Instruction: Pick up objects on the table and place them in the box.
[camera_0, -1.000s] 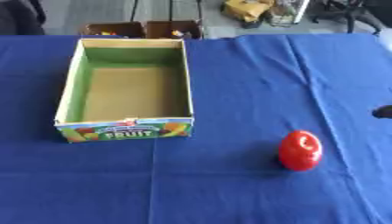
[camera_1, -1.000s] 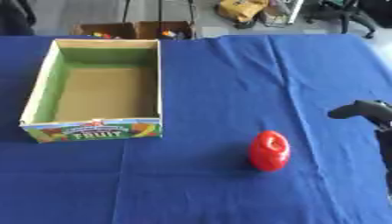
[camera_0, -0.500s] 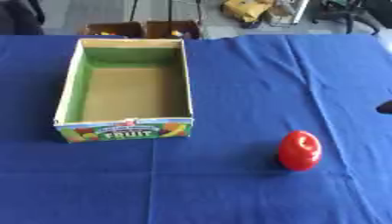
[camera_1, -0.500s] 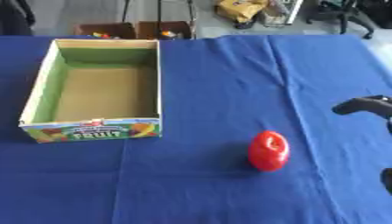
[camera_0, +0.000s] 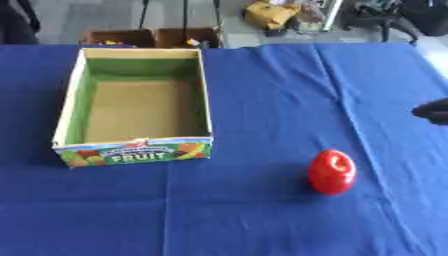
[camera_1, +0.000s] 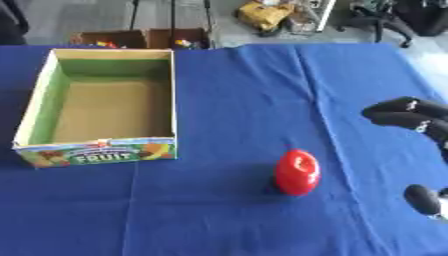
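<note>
A shiny red fruit (camera_1: 297, 171), shaped like an apple or pepper, stands on the blue tablecloth right of centre. The cardboard box (camera_1: 98, 149), green inside with "FRUIT" printed on its front, sits at the left and holds nothing visible. My right hand (camera_1: 404, 113) comes in from the right edge, open, its fingers pointing left above and to the right of the fruit. Its thumb (camera_1: 423, 199) shows lower down near the right edge. The hand does not touch the fruit. My left hand shows in no view.
The blue-covered table (camera_0: 262, 80) fills most of the view, with folds running across the cloth. Beyond its far edge stand brown boxes (camera_0: 149, 36) on the floor, a yellow bundle (camera_0: 271, 12) and dark chair legs.
My right hand has moved a little left and up into view. The fruit and box have not moved.
</note>
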